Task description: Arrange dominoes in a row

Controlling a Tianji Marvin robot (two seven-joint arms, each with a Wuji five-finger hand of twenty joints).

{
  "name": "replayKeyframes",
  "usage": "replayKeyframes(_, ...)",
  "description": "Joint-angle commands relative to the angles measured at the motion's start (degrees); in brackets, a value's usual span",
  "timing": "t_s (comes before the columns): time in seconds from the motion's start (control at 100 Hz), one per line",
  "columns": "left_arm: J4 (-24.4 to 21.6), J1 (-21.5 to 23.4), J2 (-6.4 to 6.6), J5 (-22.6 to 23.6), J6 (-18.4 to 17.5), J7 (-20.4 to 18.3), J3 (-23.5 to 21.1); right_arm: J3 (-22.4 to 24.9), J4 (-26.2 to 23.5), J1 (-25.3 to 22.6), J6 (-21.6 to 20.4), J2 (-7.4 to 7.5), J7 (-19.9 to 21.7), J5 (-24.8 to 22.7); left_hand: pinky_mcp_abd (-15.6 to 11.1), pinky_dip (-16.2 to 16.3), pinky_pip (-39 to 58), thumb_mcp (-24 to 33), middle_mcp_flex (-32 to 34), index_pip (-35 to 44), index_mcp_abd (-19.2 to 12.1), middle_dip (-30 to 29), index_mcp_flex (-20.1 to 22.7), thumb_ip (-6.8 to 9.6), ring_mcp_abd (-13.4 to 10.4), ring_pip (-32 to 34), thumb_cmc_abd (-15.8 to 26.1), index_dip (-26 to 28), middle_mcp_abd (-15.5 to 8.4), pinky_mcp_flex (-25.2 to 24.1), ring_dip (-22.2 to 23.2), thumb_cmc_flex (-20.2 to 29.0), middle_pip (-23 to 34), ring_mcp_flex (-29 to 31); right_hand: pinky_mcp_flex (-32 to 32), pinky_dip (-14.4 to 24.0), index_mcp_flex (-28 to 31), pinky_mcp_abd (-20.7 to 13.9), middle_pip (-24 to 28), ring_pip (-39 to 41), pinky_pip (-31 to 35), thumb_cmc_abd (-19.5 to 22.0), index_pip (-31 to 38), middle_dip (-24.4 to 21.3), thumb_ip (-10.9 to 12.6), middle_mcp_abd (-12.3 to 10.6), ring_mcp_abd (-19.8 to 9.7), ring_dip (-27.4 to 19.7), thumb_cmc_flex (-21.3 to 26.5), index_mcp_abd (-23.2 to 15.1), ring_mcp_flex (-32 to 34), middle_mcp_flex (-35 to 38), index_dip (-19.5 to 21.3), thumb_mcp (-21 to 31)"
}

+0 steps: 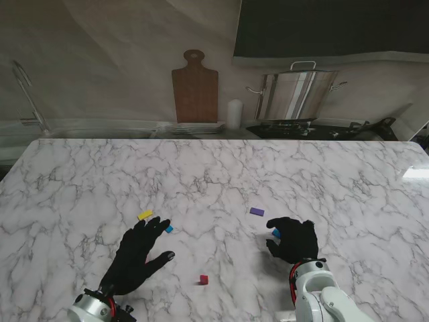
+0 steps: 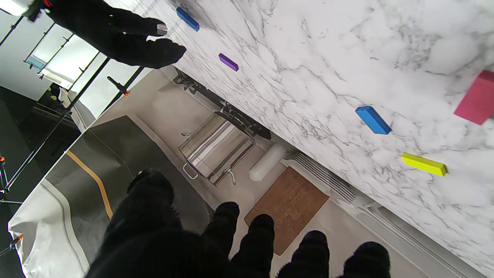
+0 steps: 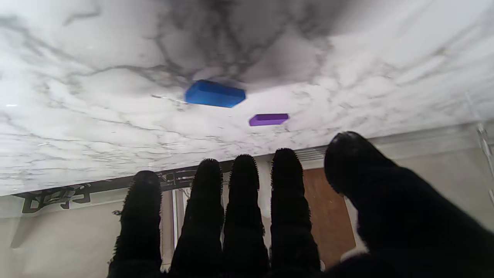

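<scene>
Six dominoes (image 1: 257, 211) scattered mid-frame on table (image 1: 214, 168); cutting board (image 1: 195, 88) and stockpot (image 1: 296, 94) behind, upper centre and upper right.

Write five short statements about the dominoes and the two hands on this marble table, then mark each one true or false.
1. Six dominoes lie scattered on the table. True: a yellow domino, a blue domino by the left hand, a purple domino, a second blue domino by the right hand, and two red dominoes.
2. The dominoes already form a row. False: they lie apart, with no line.
3. The left hand grips the yellow domino. False: it is open and holds nothing.
4. The red dominoes lie nearer to me than the purple one. True.
5. The purple domino stands upright. False: it lies flat.
</scene>
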Motion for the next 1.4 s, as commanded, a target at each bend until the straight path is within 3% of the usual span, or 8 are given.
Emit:
replayKeyframes(0.0,0.06,0.32,-0.06,0.16,-0.24,-0.75,0.33,0.65,1.52,1.77,0.65,0.84,0.12,-0.48,-0.97,0.72,0.15,0.11,0.43,-0.81,0.37,0.41,-1.12,0.58,0.02,-0.06,-0.63,0.77,0.06,-0.62,0.69,0.98,-0.09,-0.71,0.22,0.83,-0.43,0.17,1.54,1.49,1.29,-1.32,0.51,0.84,1.60,-0.88,-0.67,0.80,2.49,-0.75,1.52,-0.10,0.89,2.53)
replayKeyframes(0.2,0.05,0.44,-0.07,0.18,-0.03,-0.69,0.46,0.09,5.32,6.11,1.37,1.72,3.75,-3.01,-0.96,0.72,0.15,0.14,0.44,-0.80,0.36,0.42,-1.11,0.59,-0.03,-0.07,-0.62,0.77,0.09,-0.62,0.67,1.07,-0.08,-0.70,2.57,3.04,-0.43,-1.33,6.49,9.36,7.19,-2.82,2.36,4.44,0.69,-0.55,0.03,4.49,1.07,-0.71,1.78,-0.26,2.21,1.78)
replayKeyframes(0.45,0.09,0.53,-0.10,0.07,-0.02,-0.56,0.43,-1.79,9.83,10.03,1.48,2.27,5.12,-4.35,-0.97,0.72,0.14,0.09,0.46,-0.81,0.36,0.42,-1.13,0.58,-0.02,-0.07,-0.65,0.77,0.10,-0.62,0.66,1.03,-0.07,-0.70,4.39,5.31,-0.76,-3.21,15.18,22.32,14.86,-7.10,7.74,11.95,-1.45,-0.96,0.69,9.67,-2.14,-1.58,0.42,-0.75,8.55,-0.38)
replayKeyframes(0.84,0.02,0.80,-0.14,0.01,-0.07,-0.51,0.12,-5.14,13.56,12.33,1.41,2.31,4.24,-3.37,-0.95,0.71,0.13,0.10,0.43,-0.76,0.31,0.42,-1.03,0.58,0.02,-0.07,-0.67,0.79,0.09,-0.62,0.65,1.00,-0.09,-0.72,5.14,5.77,0.40,-3.50,19.63,27.17,17.42,-9.50,13.06,15.78,-2.12,-2.42,0.31,11.42,-2.67,-3.45,0.93,0.04,13.36,0.98)
replayKeyframes(1.09,-0.01,0.83,-0.15,0.04,-0.04,-0.47,0.02,-6.18,14.76,12.88,1.59,2.31,3.87,-3.14,-0.96,0.71,0.12,0.13,0.44,-0.71,0.38,0.42,-0.90,0.58,-0.01,-0.07,-0.66,0.81,0.21,-0.61,0.64,1.07,-0.08,-0.71,5.66,5.93,3.24,-3.45,21.87,29.26,18.21,-10.86,16.25,17.62,-2.16,-3.29,0.07,12.23,-0.26,-4.47,1.66,0.88,15.59,2.96)
replayKeyframes(1.22,-0.02,0.84,-0.15,0.01,0.00,-0.49,0.01,-6.46,15.35,13.00,1.45,2.25,3.19,-2.97,-0.97,0.71,0.13,0.09,0.46,-0.71,0.38,0.42,-0.87,0.57,0.00,-0.06,-0.72,0.81,0.10,-0.61,0.65,1.02,-0.08,-0.71,6.04,5.91,3.89,-3.41,22.58,29.95,18.59,-13.47,19.44,18.48,-6.86,-3.81,-0.12,12.34,3.90,-6.40,2.28,1.44,12.50,4.27)
replayKeyframes(1.39,-0.03,0.83,-0.16,0.03,0.01,-0.48,-0.05,-6.50,15.68,12.92,1.04,2.18,2.51,-2.73,-0.93,0.71,0.13,0.11,0.45,-0.68,0.35,0.42,-0.78,0.58,0.00,-0.04,-0.72,0.82,0.10,-0.62,0.68,1.04,-0.09,-0.70,6.09,5.87,5.76,-3.12,22.81,30.17,18.65,-15.75,23.48,18.78,-8.29,-4.21,-0.35,12.31,8.13,-9.73,2.86,2.01,8.83,5.21)
